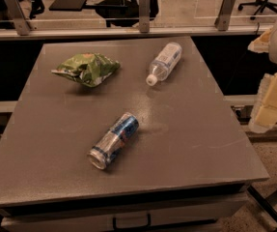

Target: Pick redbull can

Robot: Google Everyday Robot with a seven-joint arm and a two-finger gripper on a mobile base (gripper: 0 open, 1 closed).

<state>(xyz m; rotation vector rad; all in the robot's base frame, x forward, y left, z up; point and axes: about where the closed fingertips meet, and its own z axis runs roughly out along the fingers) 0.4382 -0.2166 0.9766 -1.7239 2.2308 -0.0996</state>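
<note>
The redbull can (114, 140), blue and silver with a silver end, lies on its side near the front middle of the grey table (200, 144). Its open end points to the front left. My gripper (267, 106), cream-coloured, hangs at the right edge of the view, beyond the table's right side. It is well to the right of the can and a little farther back, and it holds nothing that I can see.
A clear plastic bottle with a white cap (164, 62) lies on its side at the back middle-right. A green chip bag (86, 68) lies at the back left. A rail with glass panels (140, 30) runs behind the table. The table top drops off at the right.
</note>
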